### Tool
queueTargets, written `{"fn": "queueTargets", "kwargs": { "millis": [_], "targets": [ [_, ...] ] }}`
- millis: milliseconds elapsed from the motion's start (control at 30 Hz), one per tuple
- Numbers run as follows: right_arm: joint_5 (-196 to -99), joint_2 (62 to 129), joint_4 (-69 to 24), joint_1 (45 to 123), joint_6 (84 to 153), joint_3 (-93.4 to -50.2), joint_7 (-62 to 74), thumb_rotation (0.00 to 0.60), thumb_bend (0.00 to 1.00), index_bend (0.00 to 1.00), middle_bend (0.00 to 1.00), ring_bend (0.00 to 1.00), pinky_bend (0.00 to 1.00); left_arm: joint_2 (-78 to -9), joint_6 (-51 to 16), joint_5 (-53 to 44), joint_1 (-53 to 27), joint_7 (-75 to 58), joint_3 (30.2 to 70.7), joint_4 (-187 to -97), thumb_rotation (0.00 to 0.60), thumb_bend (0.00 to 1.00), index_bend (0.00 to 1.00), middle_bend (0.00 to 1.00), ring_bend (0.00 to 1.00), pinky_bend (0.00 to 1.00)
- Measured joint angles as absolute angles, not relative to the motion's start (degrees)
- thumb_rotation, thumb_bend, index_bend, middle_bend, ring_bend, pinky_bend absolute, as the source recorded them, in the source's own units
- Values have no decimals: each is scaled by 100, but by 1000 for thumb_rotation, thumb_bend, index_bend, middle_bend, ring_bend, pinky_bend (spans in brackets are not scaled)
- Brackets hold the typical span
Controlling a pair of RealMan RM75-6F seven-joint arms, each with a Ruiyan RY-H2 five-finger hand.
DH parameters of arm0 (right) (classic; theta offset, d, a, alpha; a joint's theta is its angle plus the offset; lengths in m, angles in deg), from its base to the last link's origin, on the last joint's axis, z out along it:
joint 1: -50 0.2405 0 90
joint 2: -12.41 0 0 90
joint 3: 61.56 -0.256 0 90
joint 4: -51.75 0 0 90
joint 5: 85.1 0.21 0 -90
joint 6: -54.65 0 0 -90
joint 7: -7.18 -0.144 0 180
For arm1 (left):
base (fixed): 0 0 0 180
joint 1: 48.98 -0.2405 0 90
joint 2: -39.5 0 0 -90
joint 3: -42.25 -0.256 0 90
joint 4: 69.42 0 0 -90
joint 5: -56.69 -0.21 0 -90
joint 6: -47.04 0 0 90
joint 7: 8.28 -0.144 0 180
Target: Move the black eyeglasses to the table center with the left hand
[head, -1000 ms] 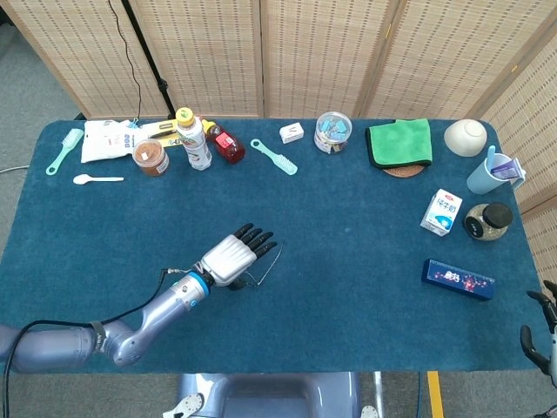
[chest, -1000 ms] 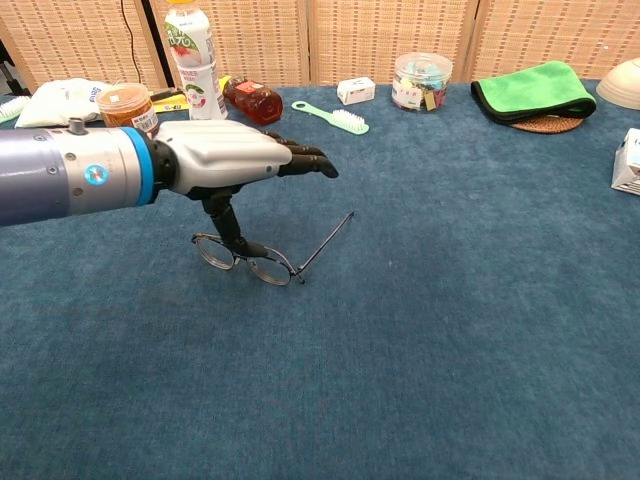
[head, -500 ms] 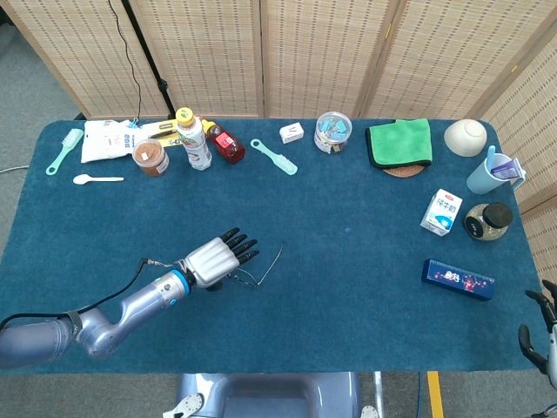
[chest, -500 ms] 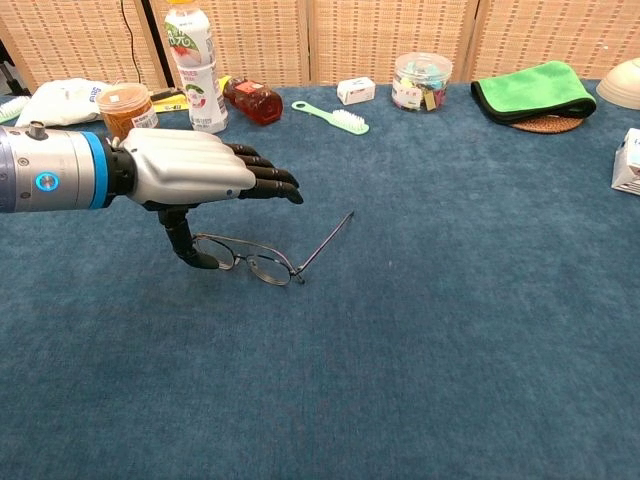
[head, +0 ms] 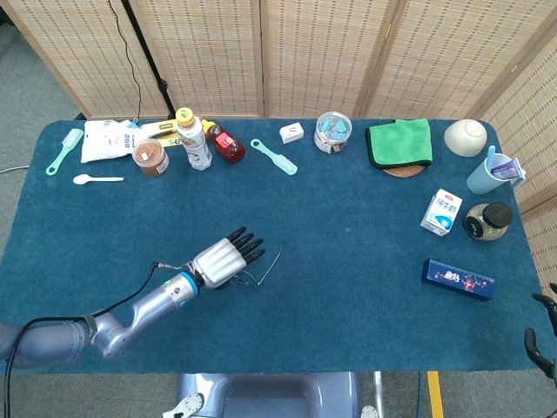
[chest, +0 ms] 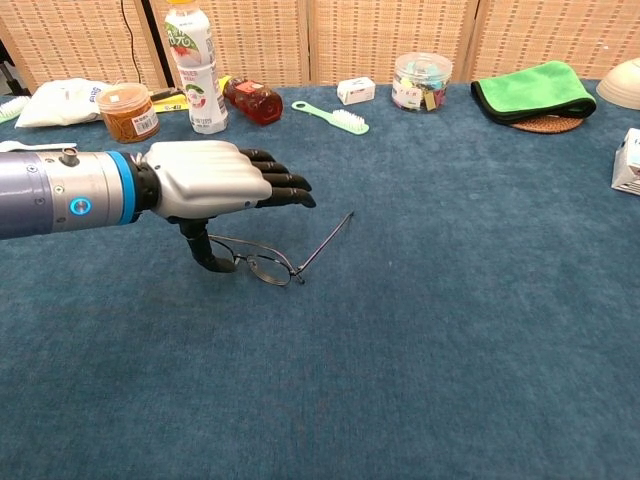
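Note:
The black eyeglasses (chest: 268, 267) lie on the blue table cloth left of the middle, lenses toward me and one temple arm stretched out to the right; the head view shows the eyeglasses (head: 265, 268) too. My left hand (chest: 215, 180) hovers flat just above their left part, fingers stretched forward and a little apart. Its thumb (chest: 205, 255) points down, its tip at the left lens, and nothing is gripped. In the head view the left hand (head: 222, 261) covers part of the eyeglasses. Only dark fingertips of my right hand (head: 541, 335) show at the bottom right edge.
Along the far edge stand a bottle (head: 193, 139), an orange-lidded jar (head: 150, 158), a red bottle (head: 226, 144), a green brush (head: 273, 157), a clip jar (head: 332, 131) and a green cloth (head: 400, 142). A milk carton (head: 441, 212) and a blue box (head: 458, 279) lie at the right.
My left hand drew back to the left off the glasses, then edged slightly right again. The thumb has shifted from the bridge to the left lens. The glasses have stayed put.

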State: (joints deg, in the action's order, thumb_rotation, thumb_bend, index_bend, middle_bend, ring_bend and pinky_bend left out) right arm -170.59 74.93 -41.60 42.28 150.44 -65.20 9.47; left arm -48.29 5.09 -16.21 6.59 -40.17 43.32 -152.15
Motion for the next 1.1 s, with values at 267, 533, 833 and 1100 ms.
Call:
{"fn": "queueTargets", "kwargs": {
  "millis": [267,533,833,1100],
  "targets": [
    [-17036,7501,-4123,4218,15045,-6529,897,600,478,247,130,130,170,-5055,417,-1472,697,-4283,4397,-15137,515,231,0,0,0,0],
    [-17005,7499,-4087,4197,15058,-6539,854,600,479,247,130,130,170,-5254,456,-1246,791,-4455,4476,-15083,516,231,0,0,0,0],
    [-16982,7485,-4064,4168,15084,-6549,809,600,479,247,130,131,170,-5706,541,-628,1051,-4702,4760,-14976,515,230,0,0,0,0],
    [-16939,7473,-4063,4135,15102,-6557,815,600,478,247,130,131,170,-5892,722,-71,1447,-5139,4845,-14889,515,231,0,0,0,0]
  ]
}}
